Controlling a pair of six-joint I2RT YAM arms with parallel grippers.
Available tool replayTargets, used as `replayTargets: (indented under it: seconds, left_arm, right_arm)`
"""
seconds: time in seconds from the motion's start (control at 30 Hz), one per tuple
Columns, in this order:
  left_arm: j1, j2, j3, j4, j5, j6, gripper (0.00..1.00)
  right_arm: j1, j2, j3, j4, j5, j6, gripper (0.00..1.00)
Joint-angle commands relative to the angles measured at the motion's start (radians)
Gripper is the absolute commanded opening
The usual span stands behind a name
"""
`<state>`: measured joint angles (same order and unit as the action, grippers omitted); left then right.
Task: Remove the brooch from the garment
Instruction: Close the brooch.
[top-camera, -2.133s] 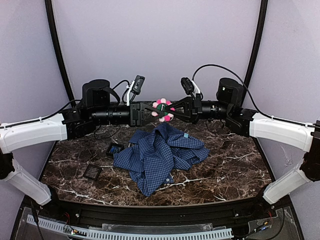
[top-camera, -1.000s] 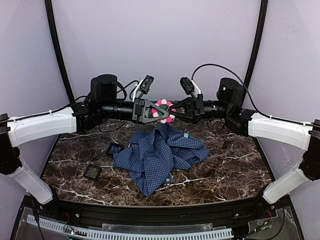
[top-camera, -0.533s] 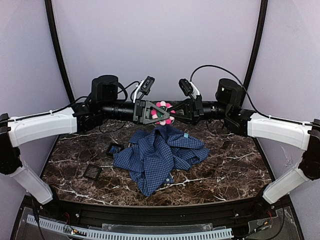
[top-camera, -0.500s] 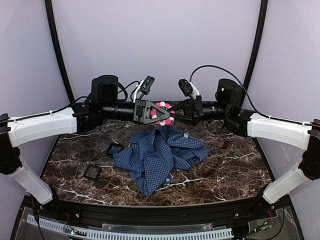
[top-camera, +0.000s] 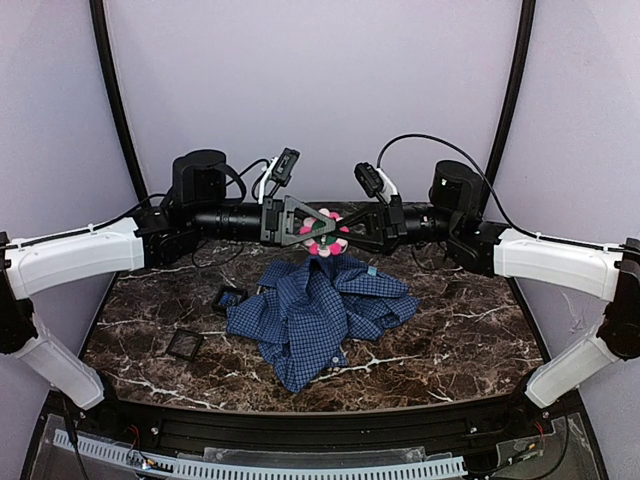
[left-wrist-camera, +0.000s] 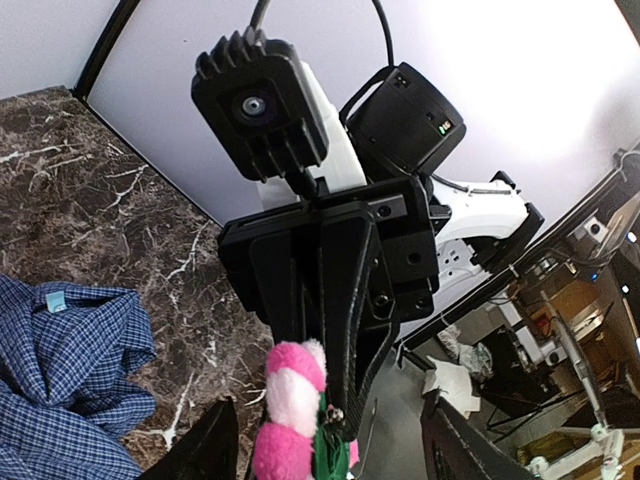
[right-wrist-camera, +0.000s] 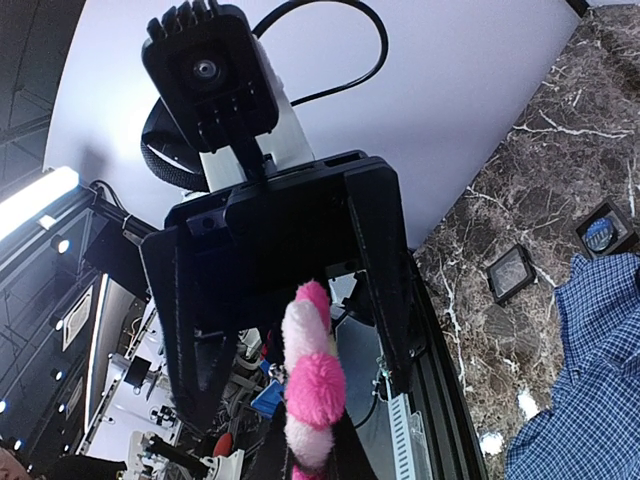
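The brooch (top-camera: 322, 240), a flower of pink and white fluffy petals with a green centre, is held in the air above the garment (top-camera: 315, 305), a blue checked shirt heaped on the marble table. My right gripper (top-camera: 318, 238) is shut on the brooch from the right. My left gripper (top-camera: 330, 230) faces it from the left, jaws wide open around the brooch. In the left wrist view the brooch (left-wrist-camera: 290, 400) hangs at the right gripper's tips (left-wrist-camera: 348, 410). In the right wrist view the brooch (right-wrist-camera: 315, 385) stands between my own fingers. I cannot tell whether it touches the shirt's raised fold.
Two small black square trays (top-camera: 231, 297) (top-camera: 185, 345) lie on the table left of the shirt. A light-blue tag (top-camera: 371, 270) shows on the shirt's upper right. The curved back wall stands close behind both arms.
The left gripper has moved right to the brooch with its jaws open around it. The brooch and the right gripper now sit slightly lower, nearer the shirt.
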<state>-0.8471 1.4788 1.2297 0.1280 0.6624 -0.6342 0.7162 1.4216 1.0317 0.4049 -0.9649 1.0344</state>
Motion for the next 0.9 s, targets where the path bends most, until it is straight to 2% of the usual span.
replayTargets:
  seconds: [0.0, 0.13, 0.27, 0.87]
  left_arm:
    - [-0.001, -0.058, -0.030, -0.010, -0.025, 0.000, 0.73]
    - [-0.001, -0.055, -0.006, -0.078, -0.049, 0.030, 0.79]
    - [-0.004, -0.036, 0.032, -0.211, -0.071, 0.078, 0.80]
    - [-0.008, -0.022, 0.050, -0.252, -0.096, 0.099, 0.51]
  right_arm:
    - [0.008, 0.005, -0.011, 0.038, 0.011, 0.012, 0.00]
    - [0.008, 0.009, -0.002, 0.028, 0.026, 0.009, 0.00]
    - [0.008, 0.011, 0.002, 0.003, 0.034, -0.004, 0.00]
    - [0.008, 0.013, 0.006, -0.032, 0.043, -0.024, 0.00]
